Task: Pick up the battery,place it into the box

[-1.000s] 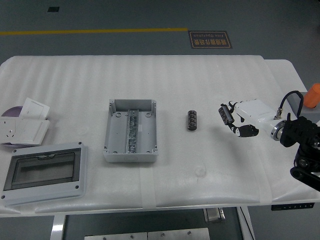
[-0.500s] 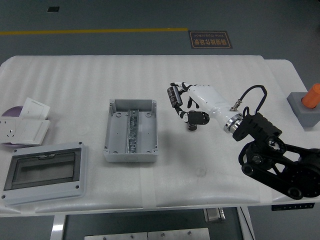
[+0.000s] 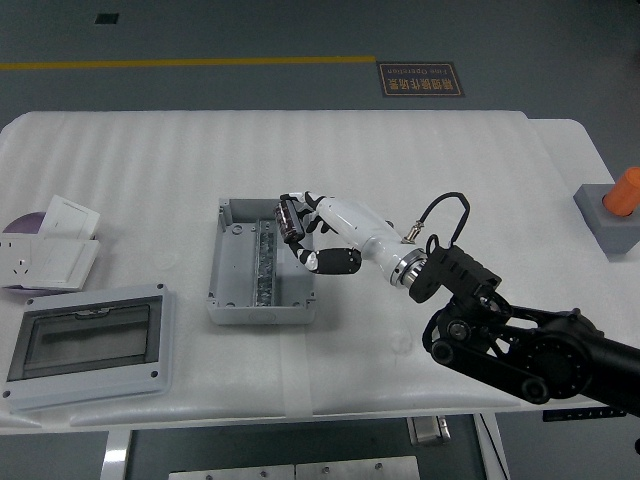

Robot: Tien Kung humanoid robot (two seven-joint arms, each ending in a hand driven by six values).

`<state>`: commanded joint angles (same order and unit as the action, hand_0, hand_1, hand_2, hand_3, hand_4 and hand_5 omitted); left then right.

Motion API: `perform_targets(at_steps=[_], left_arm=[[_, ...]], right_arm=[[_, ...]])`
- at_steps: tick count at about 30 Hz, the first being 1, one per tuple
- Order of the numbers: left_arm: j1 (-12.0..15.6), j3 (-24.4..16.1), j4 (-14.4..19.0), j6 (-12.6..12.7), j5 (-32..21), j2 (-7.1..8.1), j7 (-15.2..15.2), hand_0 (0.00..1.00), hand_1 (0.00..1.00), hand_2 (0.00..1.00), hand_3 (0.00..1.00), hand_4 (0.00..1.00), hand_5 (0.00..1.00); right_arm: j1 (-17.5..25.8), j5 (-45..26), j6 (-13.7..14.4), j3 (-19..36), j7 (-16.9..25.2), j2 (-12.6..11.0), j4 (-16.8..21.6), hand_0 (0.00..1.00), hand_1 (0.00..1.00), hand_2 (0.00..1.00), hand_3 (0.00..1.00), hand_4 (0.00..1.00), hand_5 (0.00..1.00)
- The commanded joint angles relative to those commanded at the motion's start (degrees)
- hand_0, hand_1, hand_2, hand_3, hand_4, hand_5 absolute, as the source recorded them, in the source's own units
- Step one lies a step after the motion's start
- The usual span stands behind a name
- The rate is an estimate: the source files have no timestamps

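- While my right hand (image 3: 318, 232) hangs over the box (image 3: 262, 262), the only writing I can find is on a dark floor sign (image 3: 420, 79) beyond the counter (image 3: 400, 160), and its print is too small for me to read.
- I see no brand or label that I can make out on the box, the battery (image 3: 289, 219) or the other items.
- My right hand's fingers (image 3: 335, 261) are curled around the battery, a short dark cylinder that is pinched at the hand's leftmost tip.
- I see the battery held above the box's right-hand upper corner, just over its rim; from this angle I cannot tell whether it touches the box.
- The box is grey, open at the top, with a dark rail running down its middle.
- Its right wall is partly hidden behind my white hand.
- My right arm (image 3: 520, 345) is black and comes in from the lower right, cut off by the picture's edge.
- I find no left hand in the head view.
- At the lower left lies a grey cover with a clear window (image 3: 85, 345), its corner cut off by the frame.
- Above it, white socket plates (image 3: 45, 255) sit at the left edge, over a round purple thing I cannot identify.
- An orange object (image 3: 625, 190) on a grey base stands at the far right, partly cut off.
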<state>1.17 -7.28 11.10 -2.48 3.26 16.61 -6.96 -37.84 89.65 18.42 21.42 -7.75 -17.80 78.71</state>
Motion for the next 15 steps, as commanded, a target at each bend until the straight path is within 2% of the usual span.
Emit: perform_targets(at_steps=[1,6,7,12,13,15], left_arm=[[0.0,0.0,0.0,0.0,0.0,0.02,0.0,0.621,0.646,0.519,0.555,0.613,0.397],[0.0,0.2,0.0,0.0,-0.1,0.04,0.0,0.621,0.646,0.519,0.555,0.613,0.397],[0.0,0.2,0.0,0.0,-0.1,0.04,0.0,0.621,0.646,0.519,0.554,0.613,0.395],[-0.1,0.1,0.0,0.1,0.1,0.04,0.0,0.621,0.646,0.519,0.554,0.613,0.395],[-0.1,0.0,0.1,0.1,0.1,0.05,0.1,0.621,0.646,0.518,0.554,0.609,0.392],[-0.1,0.0,0.1,0.1,0.2,0.07,0.1,0.621,0.646,0.518,0.554,0.609,0.392]], right_arm=[[0.0,-0.6,-0.4,-0.3,-0.1,0.2,-0.3,0.819,0.836,0.887,0.942,0.550,0.305],[-0.1,-1.9,-1.6,-1.1,-0.8,0.5,-1.2,0.819,0.836,0.887,0.942,0.550,0.305],[-0.1,-2.1,-1.7,-1.3,-0.9,0.5,-1.2,0.998,0.998,0.998,0.998,0.734,0.454],[-0.2,-2.7,-2.2,-1.8,-1.2,0.6,-1.4,0.998,0.998,0.998,0.998,0.734,0.454],[-0.2,-2.7,-2.2,-1.9,-1.3,0.6,-1.4,0.998,0.998,0.998,0.998,0.834,0.530],[-0.2,-2.8,-2.4,-2.0,-1.5,0.6,-1.3,0.998,0.998,0.998,0.998,0.834,0.530]])
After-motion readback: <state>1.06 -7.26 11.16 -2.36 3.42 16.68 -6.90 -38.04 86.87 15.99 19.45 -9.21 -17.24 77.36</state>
